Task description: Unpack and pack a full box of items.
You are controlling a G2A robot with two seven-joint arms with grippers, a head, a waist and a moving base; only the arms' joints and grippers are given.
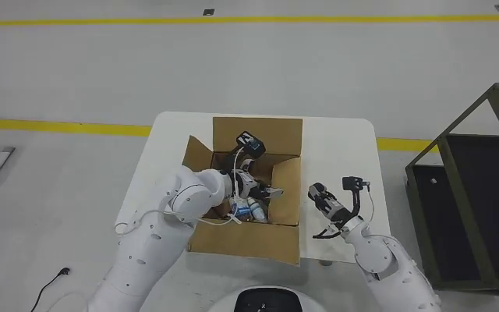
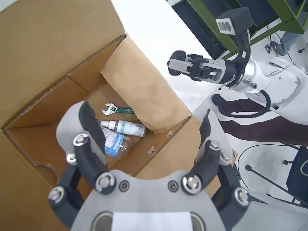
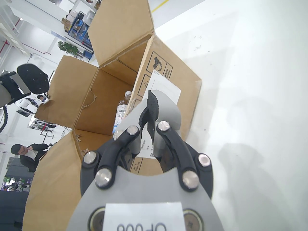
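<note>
Box (image 2: 48, 37) under left tool (image 2: 144, 109), spread wide

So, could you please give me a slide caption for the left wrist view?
Open left gripper over cardboard box holding wrench, spray bottle, water bottle.

Pale grey floor (image 1: 249, 78), smooth, evenly lit; 2 yellow lines on it: far line (image 1: 249, 19) near the top, near line (image 1: 70, 125) running behind the white desk (image 1: 343, 156); olive-green metal rack (image 1: 460, 210) with a dark shelf stands right of the desk, apart from it; black plug (image 1: 63, 272) with cable on the floor, near left; right wrist view: bright hall behind, potted plant (image 3: 68, 48), stacked cartons (image 3: 72, 16).
</note>
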